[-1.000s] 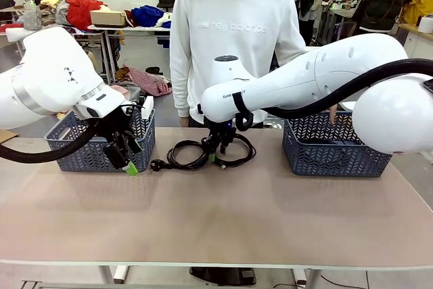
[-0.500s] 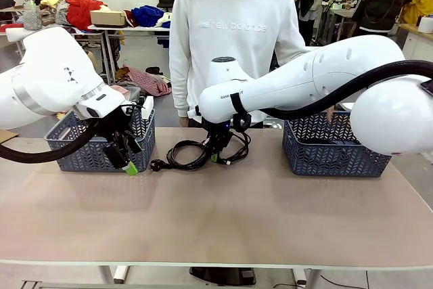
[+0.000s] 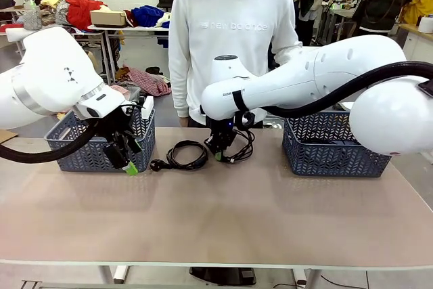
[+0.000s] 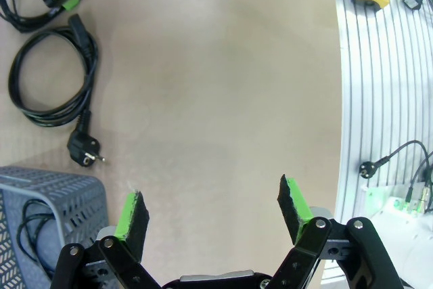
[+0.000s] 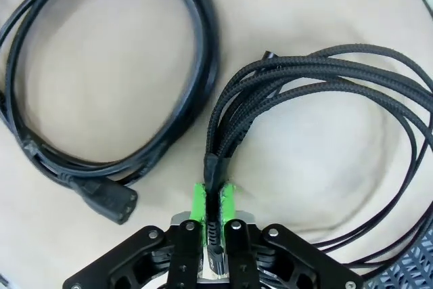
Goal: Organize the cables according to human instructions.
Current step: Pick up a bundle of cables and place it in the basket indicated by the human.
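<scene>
My right gripper (image 3: 219, 153) is shut on a braided black cable (image 3: 238, 145) at the table's far middle. In the right wrist view the green pads (image 5: 199, 199) pinch the gathered strands of that braided cable (image 5: 325, 96). A smooth black power cable (image 3: 187, 156) lies coiled on the table just left of it, also seen as a loop (image 5: 206, 59) beside the held one. My left gripper (image 3: 128, 159) hangs open in front of the left basket. Its open fingers (image 4: 133, 216) hold nothing, with the power cable (image 4: 51, 76) farther off.
A grey-blue basket (image 3: 81, 155) stands at the far left and holds a black cord (image 4: 27, 235). A second basket (image 3: 333, 156) stands at the far right. A person in a white sweatshirt (image 3: 233, 38) stands behind the table. The table's near half is bare.
My right gripper has closed on the braided cable. The left arm has not moved.
</scene>
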Robot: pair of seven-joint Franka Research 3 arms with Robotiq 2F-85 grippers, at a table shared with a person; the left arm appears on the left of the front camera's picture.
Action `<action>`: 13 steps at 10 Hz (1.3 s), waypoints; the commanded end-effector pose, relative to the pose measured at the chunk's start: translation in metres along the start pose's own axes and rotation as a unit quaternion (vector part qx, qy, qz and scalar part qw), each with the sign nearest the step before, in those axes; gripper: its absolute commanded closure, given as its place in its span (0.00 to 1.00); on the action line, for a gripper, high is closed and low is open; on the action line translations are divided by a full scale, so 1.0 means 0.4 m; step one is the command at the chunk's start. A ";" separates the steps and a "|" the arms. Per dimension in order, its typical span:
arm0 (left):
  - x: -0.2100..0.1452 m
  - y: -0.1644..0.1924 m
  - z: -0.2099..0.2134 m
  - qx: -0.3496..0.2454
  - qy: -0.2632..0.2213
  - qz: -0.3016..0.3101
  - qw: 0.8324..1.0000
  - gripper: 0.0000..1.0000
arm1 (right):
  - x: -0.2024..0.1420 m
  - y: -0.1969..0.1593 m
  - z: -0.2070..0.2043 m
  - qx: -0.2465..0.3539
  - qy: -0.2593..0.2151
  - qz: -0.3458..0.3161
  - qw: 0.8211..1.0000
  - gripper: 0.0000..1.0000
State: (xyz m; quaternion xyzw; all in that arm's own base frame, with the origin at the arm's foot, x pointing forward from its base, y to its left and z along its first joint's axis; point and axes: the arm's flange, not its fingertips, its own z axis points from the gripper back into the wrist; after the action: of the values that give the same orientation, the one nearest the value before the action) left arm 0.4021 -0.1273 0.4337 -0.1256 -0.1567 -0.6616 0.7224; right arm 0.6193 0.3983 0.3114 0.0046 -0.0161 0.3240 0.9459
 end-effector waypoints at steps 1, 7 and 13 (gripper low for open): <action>0.000 -0.002 0.001 0.003 0.000 0.001 1.000 0.00 | -0.012 -0.033 0.045 -0.035 -0.023 -0.039 0.998 1.00; 0.000 -0.002 0.001 0.003 0.000 0.001 1.000 0.00 | -0.080 -0.109 0.302 -0.001 -0.027 0.152 0.988 1.00; 0.000 -0.002 0.001 0.003 0.000 0.001 1.000 0.00 | -0.283 -0.198 0.467 0.024 -0.015 0.337 0.941 1.00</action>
State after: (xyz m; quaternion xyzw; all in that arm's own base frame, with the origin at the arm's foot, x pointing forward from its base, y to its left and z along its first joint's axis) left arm 0.4021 -0.1273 0.4337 -0.1256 -0.1567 -0.6616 0.7224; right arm 0.5919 0.2857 0.4938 0.0165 -0.0188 0.6043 0.7964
